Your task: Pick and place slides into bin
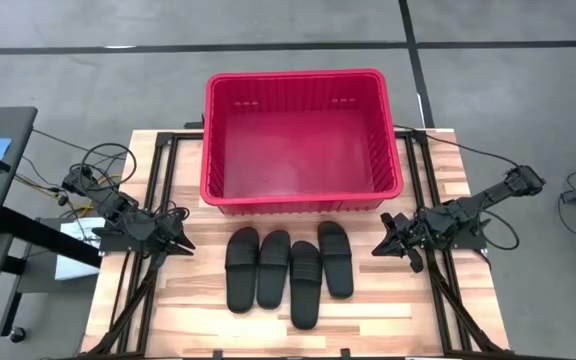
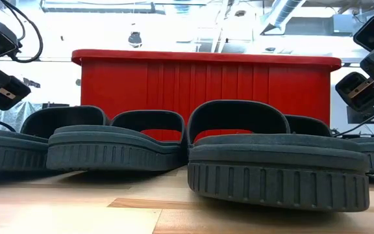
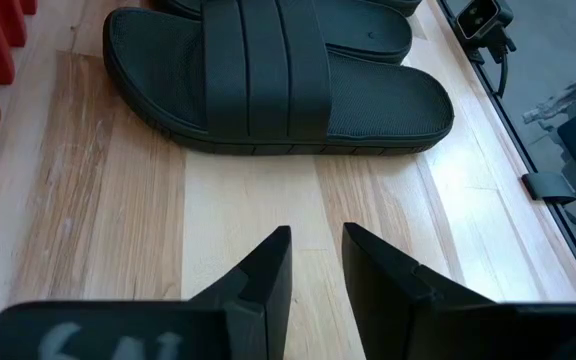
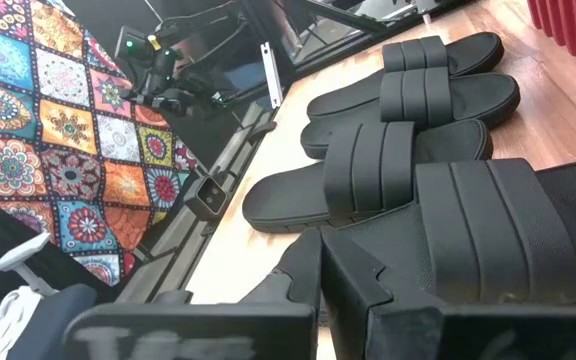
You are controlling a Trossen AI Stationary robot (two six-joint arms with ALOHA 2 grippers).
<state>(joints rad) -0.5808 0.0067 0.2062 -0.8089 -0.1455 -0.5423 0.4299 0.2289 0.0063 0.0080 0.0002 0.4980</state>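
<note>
Black matte rubber, four times over: the four matching black slip-on slides lie side by side on the pale wooden table, none yet in the large rectangular red plastic bin with ribbed walls, which stands just beyond their toe ends.

We have both arms low at the table's sides. Our left gripper points at the row from one side, its fingers a narrow gap apart and holding nothing; the outermost slide lies straight ahead of the tips, near but not touching, broadside on. Our right gripper faces the other end of the row, its jaws nearly together and empty, with the nearest slide just past them.

We judge the step in hand to be the first reach. To do it well, we would:

- spread the jaws wide before closing in — the present gaps look too narrow for a strap or sole edge;
- take the wide ribbed strap rather than the flat sole, since it stands clear of the footbed and gives the fingers something to pinch;
- start with the outer slides, which have free space beside them;
- lift clear of the bin's rolled rim before releasing — rubber may drag a neighbour along.
</note>
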